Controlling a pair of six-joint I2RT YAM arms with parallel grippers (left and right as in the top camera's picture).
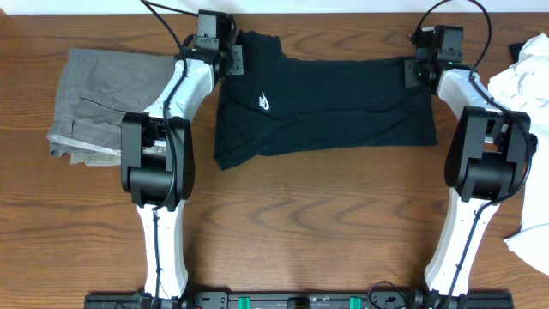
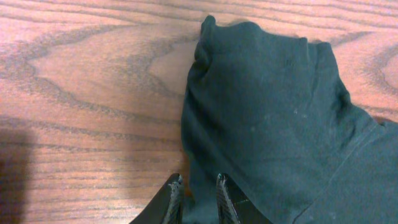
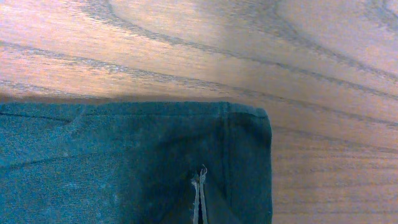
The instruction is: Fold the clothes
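The black T-shirt (image 1: 326,99) with a small white chest logo (image 1: 266,104) lies stretched sideways across the far half of the table. My left gripper (image 1: 232,60) is at its far left corner. In the left wrist view the narrow-set jaws of the left gripper (image 2: 198,183) are closing on the edge of the T-shirt (image 2: 273,112). My right gripper (image 1: 413,70) sits at the shirt's far right corner. In the right wrist view the fingers of the right gripper (image 3: 200,174) are pressed together on puckered cloth of the T-shirt (image 3: 124,162).
Folded grey trousers (image 1: 90,107) lie at the far left beside the left arm. A crumpled white garment (image 1: 523,73) is at the far right, and more white cloth (image 1: 532,236) shows at the right edge. Bare wood table (image 1: 309,223) lies in front of the shirt.
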